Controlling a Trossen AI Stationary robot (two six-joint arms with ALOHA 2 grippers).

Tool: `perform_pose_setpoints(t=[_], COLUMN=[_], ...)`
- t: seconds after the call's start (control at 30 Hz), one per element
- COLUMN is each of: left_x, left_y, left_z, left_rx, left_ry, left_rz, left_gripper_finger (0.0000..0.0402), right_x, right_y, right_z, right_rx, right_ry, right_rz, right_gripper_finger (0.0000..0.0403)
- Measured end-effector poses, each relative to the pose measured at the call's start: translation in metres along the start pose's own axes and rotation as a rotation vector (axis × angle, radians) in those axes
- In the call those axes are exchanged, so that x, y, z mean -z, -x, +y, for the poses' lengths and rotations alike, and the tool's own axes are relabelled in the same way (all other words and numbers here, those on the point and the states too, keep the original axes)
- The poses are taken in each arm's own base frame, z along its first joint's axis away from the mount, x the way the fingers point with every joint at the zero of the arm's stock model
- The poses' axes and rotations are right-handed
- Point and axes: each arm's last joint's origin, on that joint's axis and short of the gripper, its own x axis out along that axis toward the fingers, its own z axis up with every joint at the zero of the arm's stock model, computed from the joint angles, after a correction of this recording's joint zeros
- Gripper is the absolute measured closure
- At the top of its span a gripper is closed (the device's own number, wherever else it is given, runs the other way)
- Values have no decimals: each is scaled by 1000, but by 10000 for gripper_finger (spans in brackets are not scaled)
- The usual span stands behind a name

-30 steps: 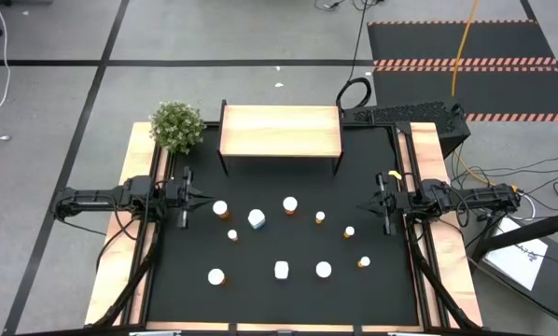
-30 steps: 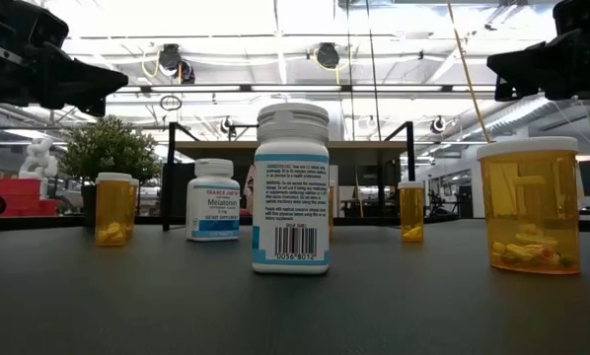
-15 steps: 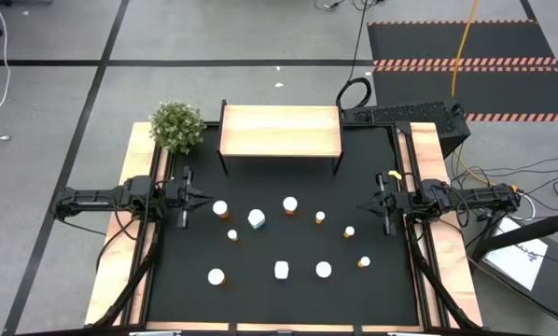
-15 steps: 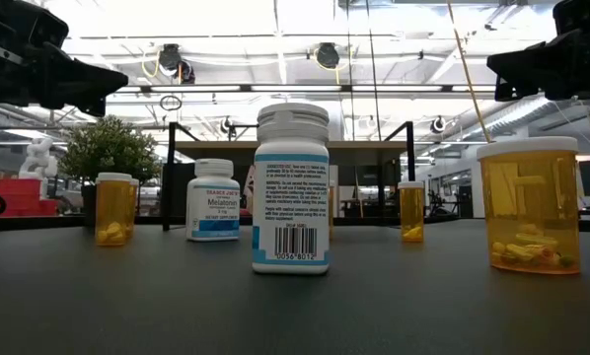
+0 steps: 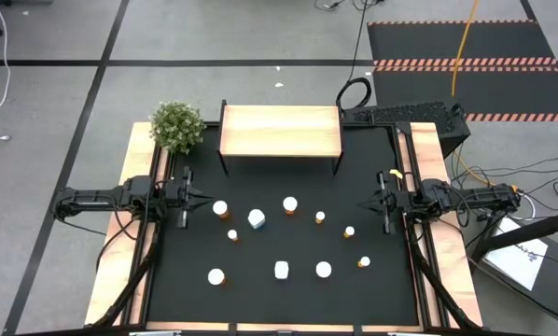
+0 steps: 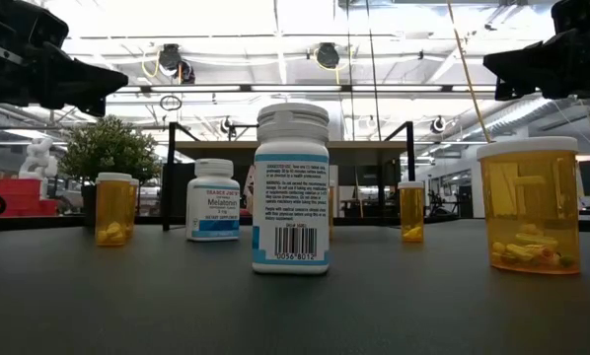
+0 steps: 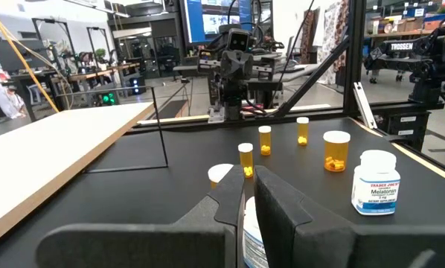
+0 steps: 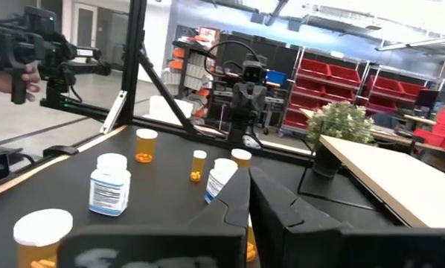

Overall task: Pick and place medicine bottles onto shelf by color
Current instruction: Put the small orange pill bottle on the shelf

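Several medicine bottles stand scattered on the black mat: orange ones with white caps such as one [image 5: 220,209] near the left arm and one [image 5: 324,270] at the front, tiny orange ones [image 5: 349,231], and white ones [image 5: 282,270] [image 6: 291,187]. The light-wood shelf [image 5: 281,131] stands bare at the back of the mat. My left gripper [image 5: 197,197] hovers shut and holds nothing at the mat's left edge, beside the near orange bottle. My right gripper [image 5: 370,204] hovers shut and holds nothing at the right edge. In the left wrist view the shut fingers [image 7: 271,205] point across the bottles.
A small potted plant [image 5: 176,126] stands at the shelf's left end. Pale wooden side rails [image 5: 118,271] flank the mat on both sides. A black box with cables [image 5: 405,117] sits behind the right rail.
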Motion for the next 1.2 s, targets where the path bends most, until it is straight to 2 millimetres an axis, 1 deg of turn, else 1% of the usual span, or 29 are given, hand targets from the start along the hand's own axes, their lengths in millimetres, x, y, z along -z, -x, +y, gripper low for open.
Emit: perform_pose_setpoints(t=[0.23,0.33,0.47,0.53,0.73,0.83,0.97,1.03,1.1,1.2], left_x=[0,0,0,0,0,1,1,1,1,1], left_y=[0,0,0,0,0,0,0,0,0,0], left_z=[0,0,0,0,0,0,0,0,0,0], left_rx=[0,0,0,-1,-3,-1,0,0,0,-5], left_ry=[0,0,0,0,0,5,-4,-10,-10,-10], left_rz=[0,1,0,0,0,9,12,12,12,12], left_gripper_finger=[366,366,366,366,366,366,366,366,366,366], right_x=[1,2,1,-1,0,-22,-50,-67,-81,-103], right_y=[0,0,0,0,0,4,8,10,11,9], right_z=[0,1,0,0,-1,-5,-12,-17,-21,-26], right_rx=[-4,-6,-2,5,26,32,50,94,138,151], right_ry=[-15,-66,-185,-196,-210,-210,-228,-244,-254,-251], right_rz=[11,24,8,-11,27,-11,22,63,143,224], right_gripper_finger=[403,403,403,403,403,403,403,403,403,403])
